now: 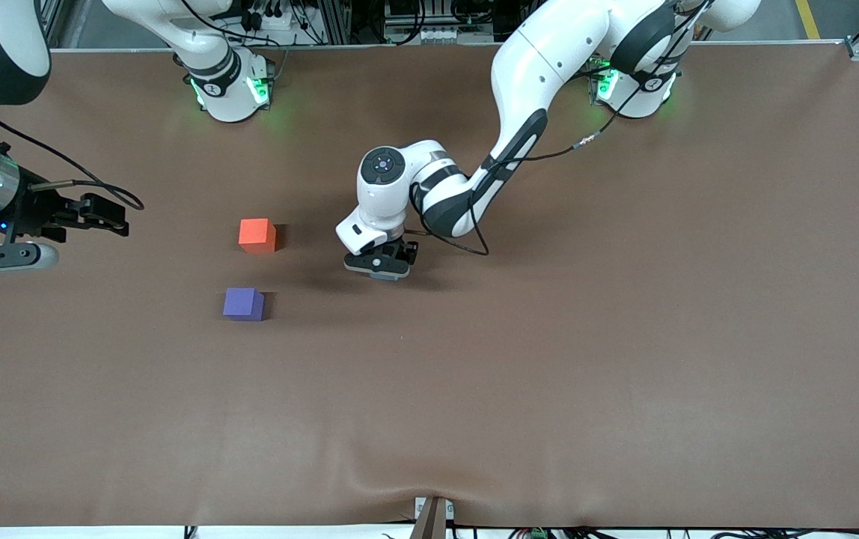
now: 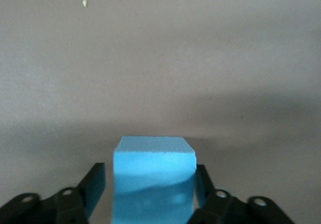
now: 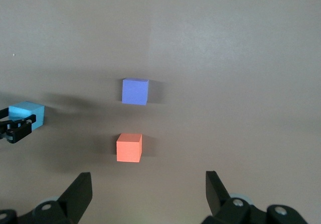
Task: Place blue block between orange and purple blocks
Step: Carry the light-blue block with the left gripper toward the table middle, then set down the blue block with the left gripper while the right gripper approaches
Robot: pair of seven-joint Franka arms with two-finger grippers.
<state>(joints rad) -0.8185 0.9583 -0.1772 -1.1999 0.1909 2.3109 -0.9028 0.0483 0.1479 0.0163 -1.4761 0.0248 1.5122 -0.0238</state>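
The blue block point(image 2: 153, 179) rests on the table between the fingers of my left gripper point(image 2: 150, 171). The jaws stand open just wider than the block, with a thin gap on one side. In the front view my left gripper point(image 1: 381, 266) is low over the mat and hides the block. It is beside the orange block point(image 1: 257, 235) and the purple block point(image 1: 243, 304), toward the left arm's end. The purple block lies nearer the front camera than the orange one, a gap between them. My right gripper point(image 1: 104, 215) waits open and empty at the right arm's end.
The right wrist view shows the orange block point(image 3: 129, 147), the purple block point(image 3: 135, 91) and the blue block point(image 3: 27, 113) with the left gripper's fingers point(image 3: 17, 126) around it. The brown mat point(image 1: 549, 374) covers the table.
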